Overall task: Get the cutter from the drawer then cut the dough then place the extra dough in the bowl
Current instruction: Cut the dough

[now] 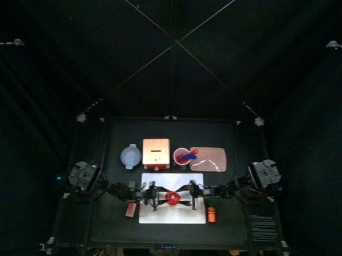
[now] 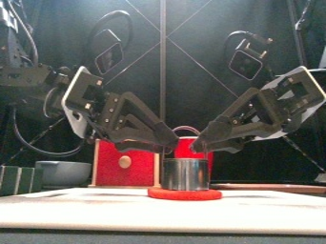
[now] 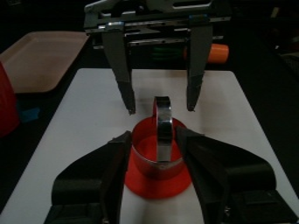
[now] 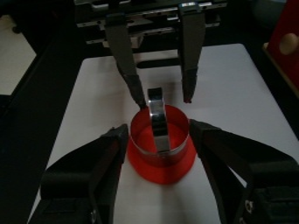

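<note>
Cutter [image 2: 188, 174] is standing on red dough [image 2: 185, 193], directly below and between left end effector [image 2: 162, 147] and right end effector [image 2: 208, 145]. Both are hovering spread open, equally near.

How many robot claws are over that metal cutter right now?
2. The left claw hangs just above the metal cutter on the left arm's side. The right claw hangs opposite it. Both are open over the white cutting board. None looks hidden.
</note>
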You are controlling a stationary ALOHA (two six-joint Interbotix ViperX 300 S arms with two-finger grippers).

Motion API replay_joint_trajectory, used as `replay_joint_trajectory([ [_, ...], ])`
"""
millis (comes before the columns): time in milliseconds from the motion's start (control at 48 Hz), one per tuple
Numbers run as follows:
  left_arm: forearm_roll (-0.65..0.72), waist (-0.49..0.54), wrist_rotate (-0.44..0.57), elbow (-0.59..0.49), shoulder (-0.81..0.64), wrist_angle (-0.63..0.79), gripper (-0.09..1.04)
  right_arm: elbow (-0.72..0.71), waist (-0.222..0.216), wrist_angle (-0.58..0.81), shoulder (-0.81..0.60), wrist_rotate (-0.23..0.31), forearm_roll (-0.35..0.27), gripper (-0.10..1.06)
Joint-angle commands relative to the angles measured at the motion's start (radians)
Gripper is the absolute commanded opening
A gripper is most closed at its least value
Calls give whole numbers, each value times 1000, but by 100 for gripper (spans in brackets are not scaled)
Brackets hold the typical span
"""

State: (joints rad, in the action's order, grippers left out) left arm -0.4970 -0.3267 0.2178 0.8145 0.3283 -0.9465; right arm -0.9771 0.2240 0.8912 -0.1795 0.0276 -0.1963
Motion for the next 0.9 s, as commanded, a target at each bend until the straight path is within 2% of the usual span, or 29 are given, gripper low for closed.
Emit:
replay_joint_trajectory([
  [21, 2, 2, 3, -15, -20, -2, 77, 17, 0, -6, 17, 0, -2, 89],
  [229, 11, 2, 3, -18, -18, 28, 64, 21, -3, -9, 11, -2, -5, 79],
  [521, 18, 2, 5, -18, -21, 46, 61, 21, -3, -26, 2, 0, 2, 52],
  [625, 25, 2, 6, -18, -23, 57, 61, 25, -2, -41, -12, 2, -2, 48],
  [896, 25, 2, 3, -20, -3, 92, 61, 25, -3, -81, -37, 3, -12, 48],
])
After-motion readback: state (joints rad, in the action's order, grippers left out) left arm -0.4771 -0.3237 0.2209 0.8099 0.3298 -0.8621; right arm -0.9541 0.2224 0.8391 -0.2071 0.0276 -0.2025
